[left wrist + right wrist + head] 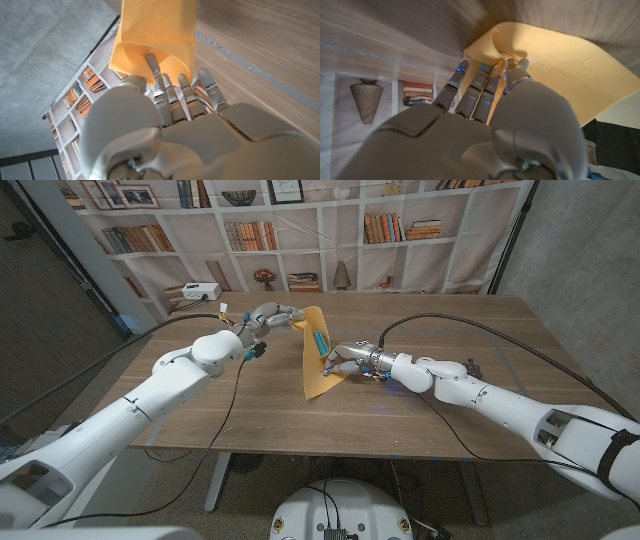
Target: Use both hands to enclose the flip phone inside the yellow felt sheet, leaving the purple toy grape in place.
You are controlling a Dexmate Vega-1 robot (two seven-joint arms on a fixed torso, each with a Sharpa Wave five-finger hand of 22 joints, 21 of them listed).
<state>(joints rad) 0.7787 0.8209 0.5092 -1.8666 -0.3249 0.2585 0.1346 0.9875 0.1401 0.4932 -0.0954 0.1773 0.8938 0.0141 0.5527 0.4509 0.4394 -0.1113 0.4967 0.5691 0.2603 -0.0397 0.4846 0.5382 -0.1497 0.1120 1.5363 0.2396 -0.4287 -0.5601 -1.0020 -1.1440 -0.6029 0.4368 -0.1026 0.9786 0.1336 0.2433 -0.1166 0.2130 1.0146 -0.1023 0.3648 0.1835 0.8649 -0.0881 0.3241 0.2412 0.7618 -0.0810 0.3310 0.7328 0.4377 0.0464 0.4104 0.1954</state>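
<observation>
the right hand [352,360] pinches a fold of the yellow felt sheet [313,365] in from its near lower corner, fingers bunched on the cloth. the left hand [272,317] grips the far upper corner and lifts it, so the sheet stands almost on edge at mid-table between the two hands. the flip phone [318,341], teal, sits against the raised sheet, partly wrapped.

i judge the felt light, soft and floppy, not slippery; it sags wherever it is not held, so corners and edges are the right places to take hold. the phone is stiff and smooth and may slide out of a steep fold.

the right wrist view shows the felt puckered around the fingertips [511,63]. the left wrist view shows fingers [152,64] tucked into a curled fold. a small dark thing near the right forearm may be the grape; too small to tell.
</observation>
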